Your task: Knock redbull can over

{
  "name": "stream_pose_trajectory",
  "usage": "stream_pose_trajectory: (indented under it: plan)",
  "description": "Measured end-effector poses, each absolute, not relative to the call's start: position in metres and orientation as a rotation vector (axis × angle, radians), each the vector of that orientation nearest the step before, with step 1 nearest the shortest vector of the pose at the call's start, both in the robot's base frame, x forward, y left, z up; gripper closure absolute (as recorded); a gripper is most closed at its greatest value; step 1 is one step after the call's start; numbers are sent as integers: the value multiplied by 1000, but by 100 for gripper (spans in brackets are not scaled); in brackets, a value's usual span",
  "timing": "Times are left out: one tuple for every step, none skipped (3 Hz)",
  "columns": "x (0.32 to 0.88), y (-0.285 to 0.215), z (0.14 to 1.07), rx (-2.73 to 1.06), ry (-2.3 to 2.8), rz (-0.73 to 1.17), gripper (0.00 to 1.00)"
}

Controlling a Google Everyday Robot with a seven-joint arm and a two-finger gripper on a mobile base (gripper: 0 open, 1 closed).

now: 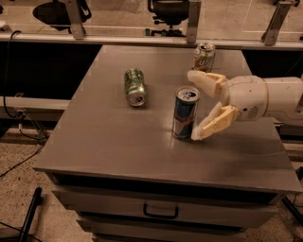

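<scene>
A slim blue-and-silver redbull can [184,116] stands upright at the centre of the grey tabletop [118,142]. From the right of the frame, the robot's cream two-finger gripper [196,106] reaches in, its fingers spread wide just beside the can. A green can [134,86] lies on its side at upper left.

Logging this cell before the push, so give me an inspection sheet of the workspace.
Surface: grey table top, with a drawer beneath.
Job's things: redbull can upright, right of centre.
Clutter: green can lying on its side; white-and-green can upright at the far edge.
Grippers: tool open, reaching in from the right, just beside the redbull can.
Cables: black cable hanging at the left.
Surroundings: office chairs behind a rail.
</scene>
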State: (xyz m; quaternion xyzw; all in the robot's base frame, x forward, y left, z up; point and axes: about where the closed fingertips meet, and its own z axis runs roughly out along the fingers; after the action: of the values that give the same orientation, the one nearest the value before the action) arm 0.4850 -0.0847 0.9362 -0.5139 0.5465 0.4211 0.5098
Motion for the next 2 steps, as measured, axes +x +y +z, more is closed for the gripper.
stream_pose_trajectory:
  plan:
    - [491, -84, 929, -1260, 1311, 1000, 0]
    - [492, -86, 923, -1276, 1291, 992, 0]
